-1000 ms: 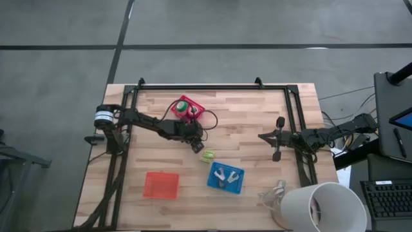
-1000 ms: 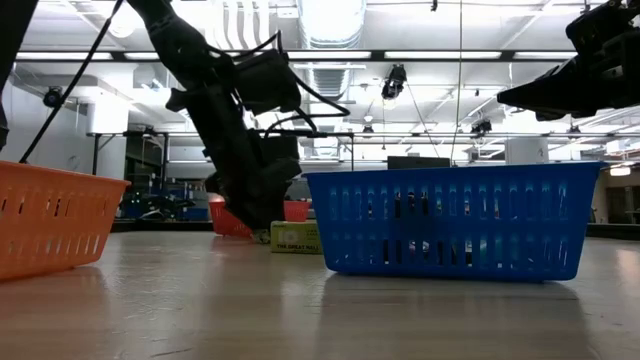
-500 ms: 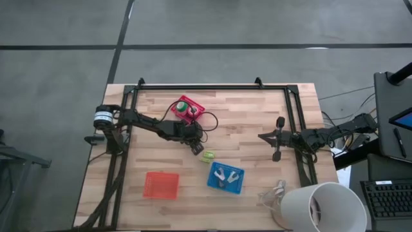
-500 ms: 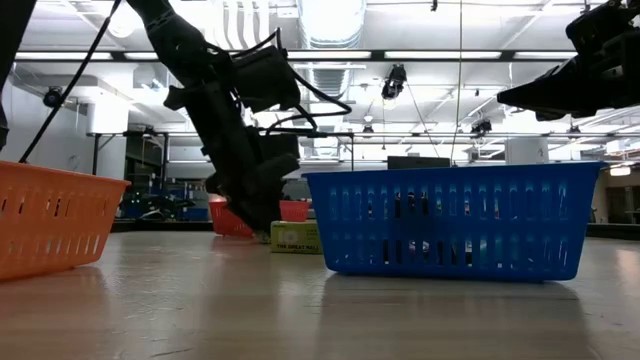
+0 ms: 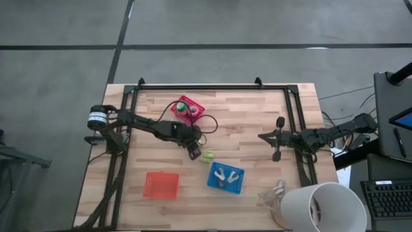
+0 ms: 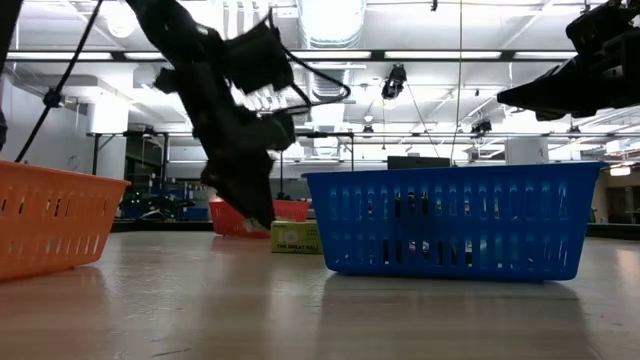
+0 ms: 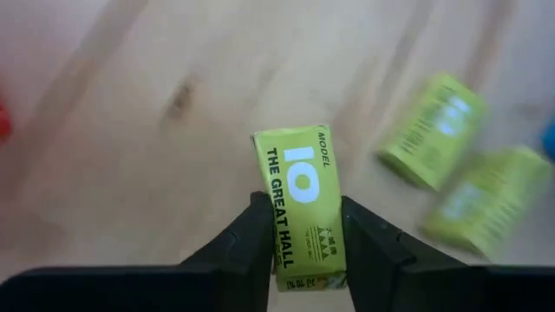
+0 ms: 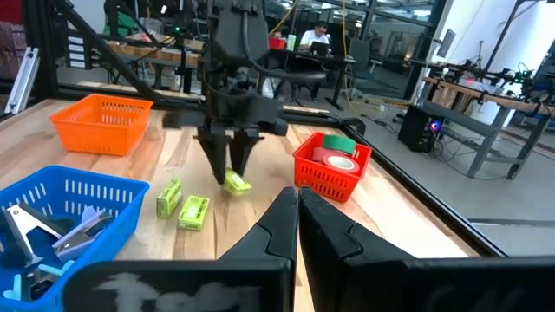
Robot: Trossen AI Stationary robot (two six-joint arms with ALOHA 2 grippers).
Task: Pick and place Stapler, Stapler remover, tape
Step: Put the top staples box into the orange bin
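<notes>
The left gripper (image 7: 299, 238) pinches a small yellow-green box (image 7: 299, 204) between its fingers (image 7: 251, 238), lifted just off the bench (image 5: 257, 122) near its middle; it reads "MODEL 10" and is likely staples. To carry it well, the grip should stay firm and the box clear of the two matching boxes (image 8: 182, 208) lying close by. Farther off, the red basket (image 5: 187, 109) holds the tape rolls (image 8: 336, 154). The right gripper (image 5: 278, 138) waits at the bench's right side, its fingers nearly closed and empty.

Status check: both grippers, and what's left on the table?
Left gripper shut on a green staple box, lifted. Right gripper parked at right edge. Two more boxes lie beside the blue basket.
</notes>
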